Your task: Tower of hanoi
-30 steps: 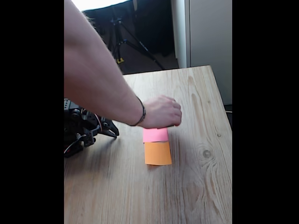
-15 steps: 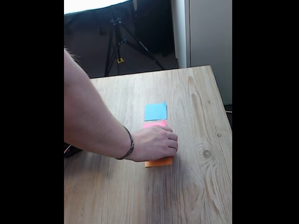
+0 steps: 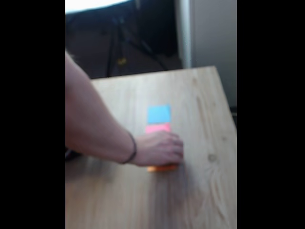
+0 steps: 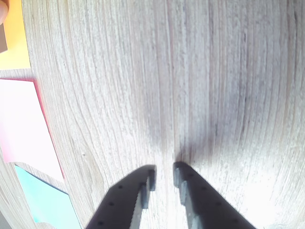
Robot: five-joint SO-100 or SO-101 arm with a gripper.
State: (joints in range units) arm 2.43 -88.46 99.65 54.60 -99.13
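Observation:
A person's hand (image 3: 159, 149) rests on the orange paper square (image 3: 162, 168) in the blurred fixed view, reaching in from the left. Whatever of the Tower of Hanoi lies under the hand is hidden. In the wrist view a dark sliver (image 4: 3, 40) stands on the orange paper (image 4: 16, 47) at the top left edge, below a fingertip; I cannot tell what it is. My gripper (image 4: 164, 171) hangs low over bare wood, its fingers a narrow gap apart with nothing between them.
Blue (image 3: 158, 114) and pink (image 3: 157, 128) paper squares lie in a row behind the orange one on the wooden table (image 3: 205, 105). They show as pink (image 4: 21, 124) and blue (image 4: 43, 205) at the wrist view's left. The forearm (image 3: 90, 124) crosses the table's left side.
The hand moved from the blue square, over the pink one, down onto the orange square. The forearm now covers the robot arm. The fixed picture has gone blurry.

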